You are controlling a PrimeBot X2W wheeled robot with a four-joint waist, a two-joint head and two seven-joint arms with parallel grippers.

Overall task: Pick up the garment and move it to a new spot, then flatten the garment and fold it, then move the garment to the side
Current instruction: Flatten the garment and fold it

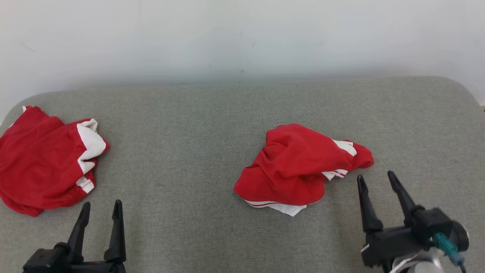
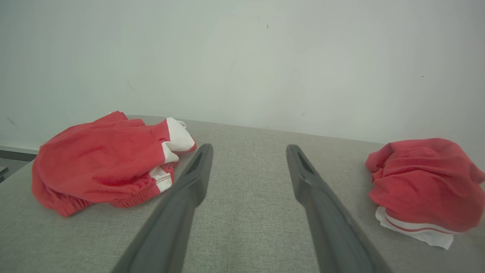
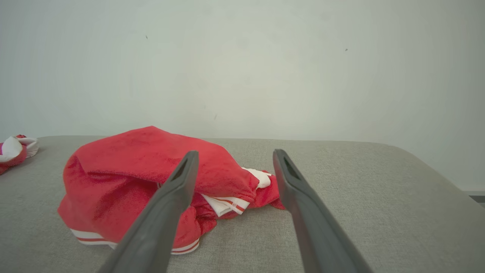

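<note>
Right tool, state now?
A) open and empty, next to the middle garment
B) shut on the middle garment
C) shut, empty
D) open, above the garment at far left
A: the right tool has its fingers spread with nothing between them, close by the near right end of the crumpled red garment; the other garment lies far off by the left tool.

Soft red cloth garment (image 1: 295,163) on a coarse-woven, matt grey fabric surface (image 1: 189,151).
</note>
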